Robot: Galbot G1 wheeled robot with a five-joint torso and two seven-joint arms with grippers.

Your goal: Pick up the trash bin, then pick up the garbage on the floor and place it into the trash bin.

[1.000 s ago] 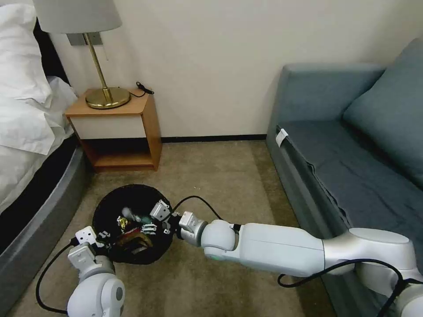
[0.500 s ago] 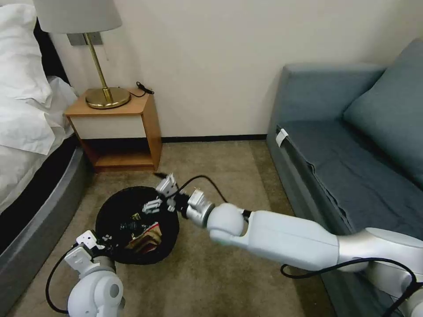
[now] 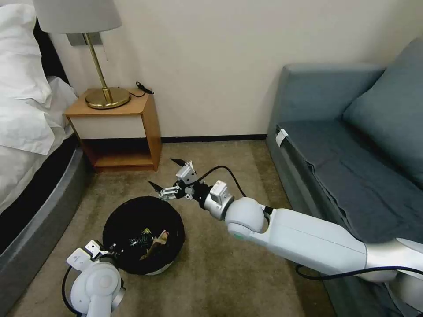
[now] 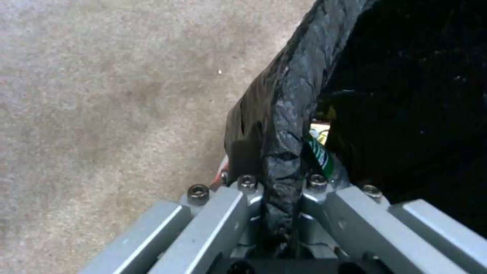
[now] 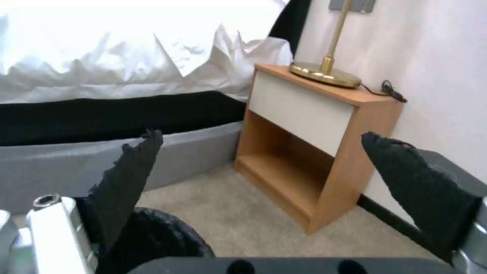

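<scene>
A: Trash bin [image 3: 143, 235] sits on the carpet in front of the nightstand [image 3: 116, 130], a little toward the sofa [image 3: 352, 167]. Left gripper [image 4: 276, 198] is clenched on the bin's near rim, black liner pinched between the jaws.

B: And the right gripper [image 3: 169, 182]?

A: Fingers spread wide, nothing held; it hangs above the carpet between the nightstand and the bin's far rim.

B: Garbage?

A: Inside the bin: crumpled paper and wrapper pieces [image 3: 152, 240]; the left wrist view catches a green label [image 4: 320, 155] just inside the rim. No litter visible on the carpet around the nightstand.

B: Advice for the step in hand?

A: My judgement: keep the rim grip firm and the bin level so the liner doesn't slip, and keep the open fingers clear of the bag's edge.

B: Any readable writing?

A: None. The green label's print is too small to make out.
</scene>
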